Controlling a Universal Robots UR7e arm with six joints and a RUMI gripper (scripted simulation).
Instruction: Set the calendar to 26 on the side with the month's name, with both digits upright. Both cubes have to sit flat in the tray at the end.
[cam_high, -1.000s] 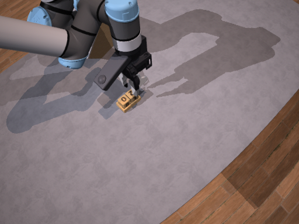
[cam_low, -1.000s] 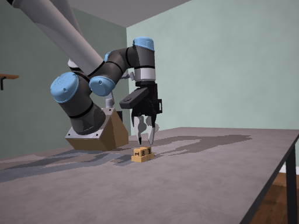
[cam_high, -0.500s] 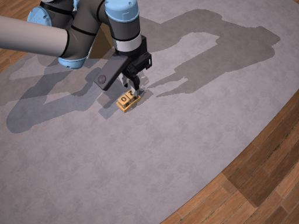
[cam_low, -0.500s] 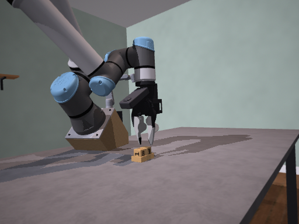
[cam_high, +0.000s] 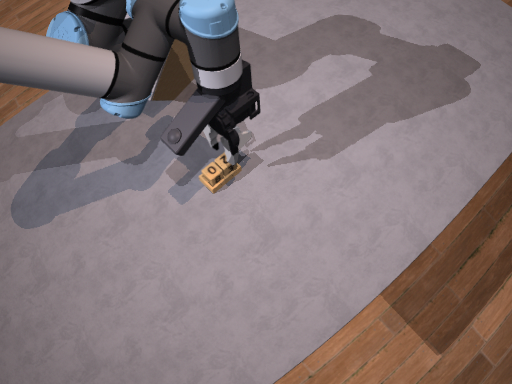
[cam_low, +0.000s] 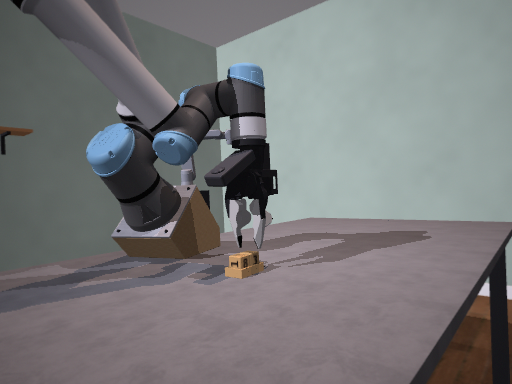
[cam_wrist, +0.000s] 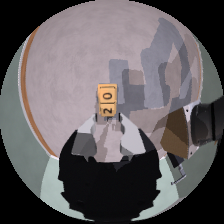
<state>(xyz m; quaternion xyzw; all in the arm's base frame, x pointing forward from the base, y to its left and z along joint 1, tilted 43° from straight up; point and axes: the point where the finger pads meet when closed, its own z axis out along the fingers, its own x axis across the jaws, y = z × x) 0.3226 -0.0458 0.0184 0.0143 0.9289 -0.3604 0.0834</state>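
Observation:
A small wooden calendar tray (cam_high: 220, 177) sits on the grey table and holds two wooden cubes side by side. In the top view the top faces read 0 (cam_high: 212, 170) and 2 (cam_high: 225, 161). The wrist view shows the same 0 (cam_wrist: 108, 94) and 2 (cam_wrist: 108, 109). In the exterior view the tray (cam_low: 243, 270) shows dark digits on the cubes' side faces, too small to read surely. My gripper (cam_low: 248, 244) hangs fingers-down a little above the 2 cube (cam_low: 254, 258), clear of it. The fingers (cam_high: 226, 149) stand narrowly apart with nothing between them.
The robot's wooden base block (cam_low: 170, 232) stands behind the tray, to its left. The table's edge (cam_low: 465, 310) runs along the right, with wooden floor (cam_high: 450, 310) beyond it.

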